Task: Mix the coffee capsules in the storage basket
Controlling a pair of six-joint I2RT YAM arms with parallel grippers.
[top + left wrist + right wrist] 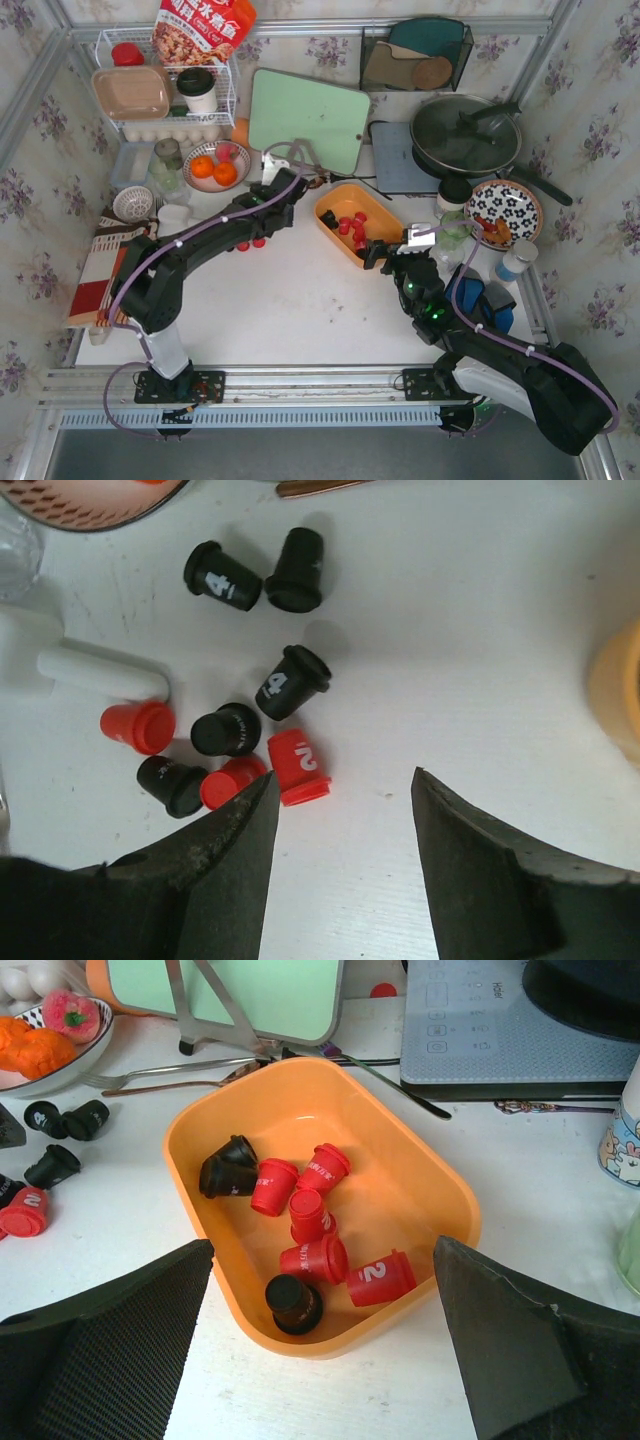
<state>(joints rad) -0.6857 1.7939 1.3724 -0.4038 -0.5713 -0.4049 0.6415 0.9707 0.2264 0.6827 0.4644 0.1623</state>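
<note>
The orange storage basket (372,203) lies mid-table; the right wrist view shows its wall (410,1165). Inside it lie several red capsules (318,1259) and three black ones (293,1304). More black capsules (292,682) and red capsules (298,767) lie loose on the table to its left, partly under the left arm (250,243). My left gripper (272,208) is open and empty, its tips (343,775) just right of the loose pile. My right gripper (385,250) is open and empty, hovering (322,1243) at the basket's near end.
A fruit bowl with oranges (215,165) stands behind the loose capsules. A green cutting board (308,118), a grey cooktop (398,160), a lidded pan (465,135) and a patterned plate (503,212) ring the basket. A fork (170,1065) lies behind it. A white wire rack (165,90) stands far left.
</note>
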